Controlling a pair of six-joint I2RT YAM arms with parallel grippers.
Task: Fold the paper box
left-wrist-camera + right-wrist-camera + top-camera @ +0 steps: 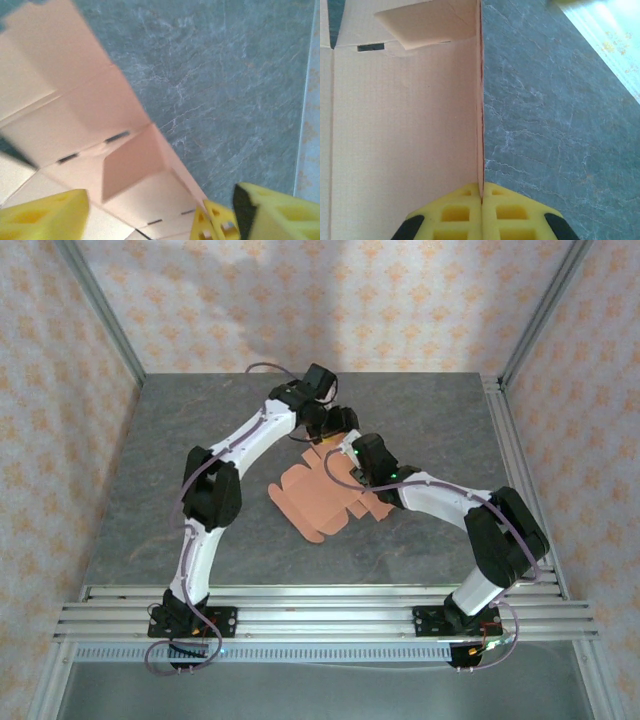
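- Right tool (481,199): clenched, yellow pads pinched on the edge of a raised wall panel (480,100) of the paper box (315,502); panel seen edge-on and standing square to the wide sheet beside it.
- Left tool (159,217): released, yellow fingers (40,217) spread wide to either side of the card at the sheet's far end; no grip to be seen.
- End flap (132,167): half lifted, creased inward, just beside narrow slots (116,136).
- Paper box: salmon-orange die-cut card at the middle of the grey worktop (200,430), between the two arms; near flaps spread flat, far part partly raised under both tools.
- Step in hand, by judgement: raising the walls; one wall up and held, most panels unfolded, so early in the fold.
- Next move, by judgement: left tool onto the end flap or neighbouring wall, brought square to the held panel, tabs toward the slots; steady right-hand pinch and light pressure called for, thin card being likely to buckle.
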